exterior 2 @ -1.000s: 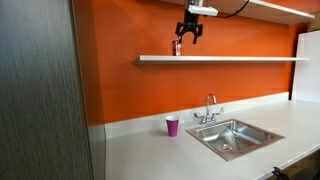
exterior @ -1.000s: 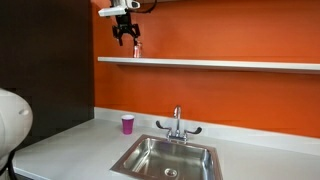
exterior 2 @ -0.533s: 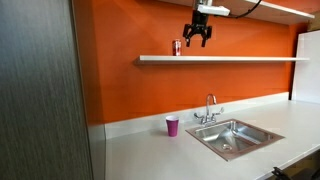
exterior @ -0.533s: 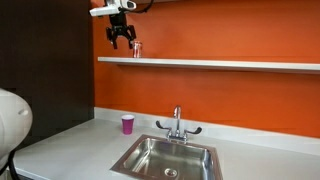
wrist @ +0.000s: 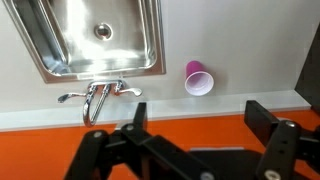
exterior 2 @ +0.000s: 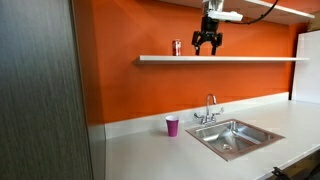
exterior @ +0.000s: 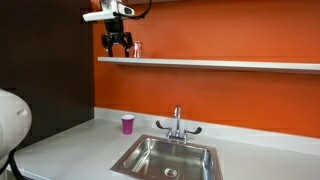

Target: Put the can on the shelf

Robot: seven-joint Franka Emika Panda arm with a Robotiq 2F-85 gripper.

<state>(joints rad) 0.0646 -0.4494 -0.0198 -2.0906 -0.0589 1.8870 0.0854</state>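
Though near gripper (exterior 2: 207, 49), can (exterior 2: 177, 47) on shelf (exterior 2: 260, 59).

Both exterior views face the orange wall (exterior: 220, 95) from opposite angles; wrist overlooks the sink (wrist: 60, 30).

The red can (exterior 2: 177, 47) stands upright on the grey-white shelf (exterior 2: 260, 59). The gripper (exterior 2: 207, 49) hangs at its 3 o'clock, apart from it, fingers spread and empty.

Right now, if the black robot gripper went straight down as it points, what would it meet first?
Probably the grey-white countertop under the gripper; depth is unclear, so it might catch the shelf's edge.
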